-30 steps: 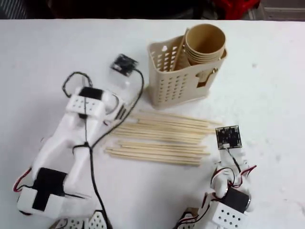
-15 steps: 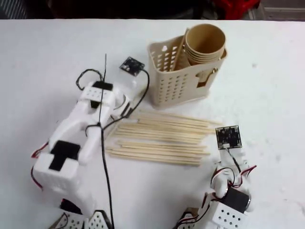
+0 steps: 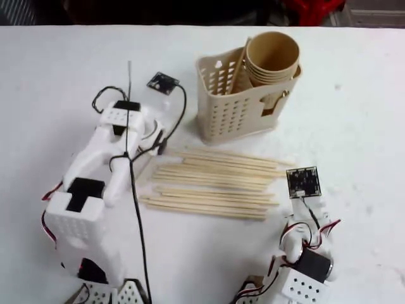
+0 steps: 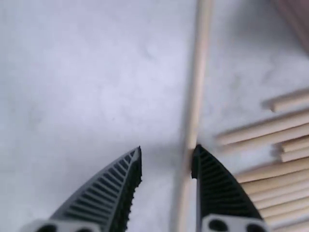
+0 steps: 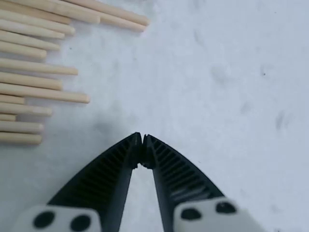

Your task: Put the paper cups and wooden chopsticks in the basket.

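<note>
A beige perforated basket [image 3: 231, 104] stands at the back of the table with stacked paper cups [image 3: 272, 58] in it. Several wooden chopsticks [image 3: 215, 183] lie in a loose pile in front of it. My left gripper [image 4: 167, 152] is open at the pile's left ends [image 3: 158, 145]. A single chopstick [image 4: 197, 92], skewed away from the pile, runs between its fingers, right against one finger [image 4: 212, 186]. My right gripper [image 5: 143, 138] is shut on nothing, low over bare table just off the pile's right ends [image 5: 38, 92].
The white tabletop [image 3: 354, 114] stretches to the right of the basket and behind the left arm. A black cable [image 3: 134, 190] runs along the left arm. The right arm [image 3: 305, 250] sits near the front edge.
The left arm has shifted; its wrist went slightly right toward the basket, then back left to the chopsticks' left ends. The right arm has stayed still.
</note>
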Robot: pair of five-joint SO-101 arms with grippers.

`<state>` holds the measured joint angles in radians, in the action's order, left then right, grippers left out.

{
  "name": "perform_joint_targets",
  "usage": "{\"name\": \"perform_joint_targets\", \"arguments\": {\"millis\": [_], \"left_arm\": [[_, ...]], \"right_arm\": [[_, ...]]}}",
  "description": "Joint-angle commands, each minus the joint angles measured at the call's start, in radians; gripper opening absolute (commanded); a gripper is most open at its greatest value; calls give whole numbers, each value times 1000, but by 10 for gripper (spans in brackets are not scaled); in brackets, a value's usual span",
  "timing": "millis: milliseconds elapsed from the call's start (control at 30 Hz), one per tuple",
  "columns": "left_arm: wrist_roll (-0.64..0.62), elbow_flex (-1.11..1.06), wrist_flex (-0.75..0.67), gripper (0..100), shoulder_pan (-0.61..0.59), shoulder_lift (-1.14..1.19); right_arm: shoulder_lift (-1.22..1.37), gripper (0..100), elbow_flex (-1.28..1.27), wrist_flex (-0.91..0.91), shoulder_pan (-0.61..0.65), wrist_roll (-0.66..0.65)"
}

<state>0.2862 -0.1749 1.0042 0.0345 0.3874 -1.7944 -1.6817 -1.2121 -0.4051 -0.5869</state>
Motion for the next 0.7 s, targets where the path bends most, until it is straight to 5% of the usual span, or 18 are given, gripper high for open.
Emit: {"name": "perform_joint_targets", "arguments": {"millis": [0, 433, 667], "left_arm": [[-11, 28, 17, 180, -25, -1], [-8, 18, 84, 50, -28, 4], [-11, 155, 215, 21, -133, -84]], "right_arm": [[1, 21, -9, 15, -5, -8], [2, 21, -9, 15, -5, -8], [2, 21, -9, 15, -5, -8]]}}
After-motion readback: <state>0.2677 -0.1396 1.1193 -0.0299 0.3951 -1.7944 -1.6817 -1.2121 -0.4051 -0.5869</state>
